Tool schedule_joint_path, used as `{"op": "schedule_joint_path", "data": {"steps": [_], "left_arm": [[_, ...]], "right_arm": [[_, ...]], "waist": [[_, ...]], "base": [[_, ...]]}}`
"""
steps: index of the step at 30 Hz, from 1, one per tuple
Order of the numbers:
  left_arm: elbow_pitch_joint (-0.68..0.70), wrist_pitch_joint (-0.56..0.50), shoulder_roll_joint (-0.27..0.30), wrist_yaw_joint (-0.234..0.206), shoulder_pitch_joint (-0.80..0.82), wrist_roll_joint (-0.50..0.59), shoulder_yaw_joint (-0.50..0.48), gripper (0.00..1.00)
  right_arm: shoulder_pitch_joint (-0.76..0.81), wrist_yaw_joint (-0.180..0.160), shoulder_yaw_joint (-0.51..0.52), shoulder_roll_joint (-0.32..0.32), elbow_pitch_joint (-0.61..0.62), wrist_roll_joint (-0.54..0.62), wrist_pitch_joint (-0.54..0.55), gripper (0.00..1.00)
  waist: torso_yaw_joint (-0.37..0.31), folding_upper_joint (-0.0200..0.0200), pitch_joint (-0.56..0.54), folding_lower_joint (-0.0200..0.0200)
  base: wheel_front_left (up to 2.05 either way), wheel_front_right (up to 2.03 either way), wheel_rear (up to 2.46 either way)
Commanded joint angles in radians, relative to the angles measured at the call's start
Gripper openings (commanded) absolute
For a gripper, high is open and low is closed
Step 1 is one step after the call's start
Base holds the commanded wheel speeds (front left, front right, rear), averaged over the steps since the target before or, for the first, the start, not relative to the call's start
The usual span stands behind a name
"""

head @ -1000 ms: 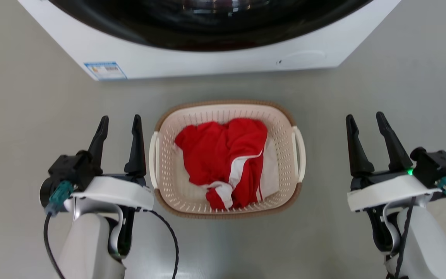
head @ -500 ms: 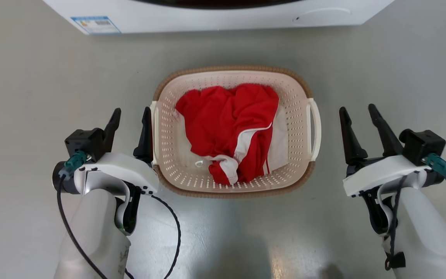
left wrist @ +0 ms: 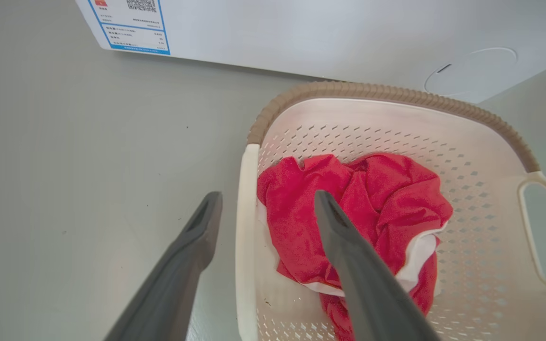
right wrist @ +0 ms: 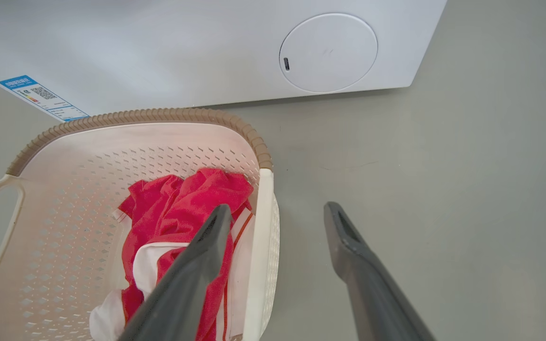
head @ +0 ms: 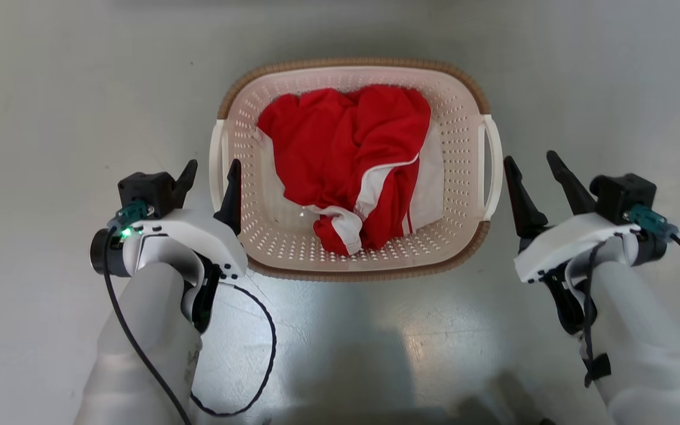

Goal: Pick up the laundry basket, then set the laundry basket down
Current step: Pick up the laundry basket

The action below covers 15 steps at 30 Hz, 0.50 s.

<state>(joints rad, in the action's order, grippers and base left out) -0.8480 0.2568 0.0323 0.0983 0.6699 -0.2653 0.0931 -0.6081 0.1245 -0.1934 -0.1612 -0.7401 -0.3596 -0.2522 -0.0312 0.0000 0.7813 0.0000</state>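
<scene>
A small cream plastic laundry basket (head: 461,112) with perforated walls and a brown woven-look rim stands on the grey floor (head: 51,88), between the two grippers. A crumpled red and white garment (head: 346,165) lies inside it. The left gripper (head: 213,164) is spread wide and holds nothing. In the left wrist view the white left handle (left wrist: 243,227) runs up between its two fingers. The right gripper (head: 530,158) is just as wide apart and empty. From its wrist view the white right handle (right wrist: 259,246) sits between its fingers, though in the head view it looks just outside that handle. Beyond both sets of fingertips is the white washing machine (left wrist: 301,33).

By my reading, only the approach is done. Closing on the handles, lifting and setting down all remain.
</scene>
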Motion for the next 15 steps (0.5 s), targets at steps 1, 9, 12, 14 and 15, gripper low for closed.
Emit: {"op": "schedule_joint_path", "data": {"steps": [1, 9, 12, 14, 15], "left_arm": [[-0.018, 0.005, 0.018, 0.005, 0.012, 0.008, -0.02, 1.0], [-0.167, 0.005, 0.02, 0.008, 0.12, 0.032, -0.019, 1.0], [-0.215, 0.005, 0.02, 0.007, 0.154, 0.029, -0.025, 1.0], [-0.231, 0.005, 0.02, 0.008, 0.164, 0.029, -0.025, 1.0], [-0.245, 0.005, 0.02, 0.009, 0.174, 0.029, -0.024, 1.0]], "right_arm": [[0.002, 0.006, -0.038, 0.004, -0.012, -0.012, -0.01, 1.0], [-0.095, 0.006, -0.102, 0.008, -0.112, -0.052, -0.01, 1.0], [-0.12, 0.006, -0.13, 0.009, -0.142, -0.074, -0.01, 1.0], [-0.129, 0.006, -0.141, 0.01, -0.153, -0.081, -0.01, 1.0], [-0.137, 0.006, -0.15, 0.009, -0.162, -0.087, -0.01, 1.0]], "waist": [[-0.006, 0.0, 0.026, 0.0], [-0.01, 0.0, 0.088, 0.0], [-0.008, 0.0, 0.103, 0.0], [-0.007, 0.0, 0.107, 0.0], [-0.007, 0.0, 0.11, 0.0]], "base": [[0.0, 0.0, 0.0], [0.0, 0.0, 0.0], [0.0, 0.0, 0.0], [0.0, 0.0, 0.0], [0.0, 0.0, 0.0]]}}
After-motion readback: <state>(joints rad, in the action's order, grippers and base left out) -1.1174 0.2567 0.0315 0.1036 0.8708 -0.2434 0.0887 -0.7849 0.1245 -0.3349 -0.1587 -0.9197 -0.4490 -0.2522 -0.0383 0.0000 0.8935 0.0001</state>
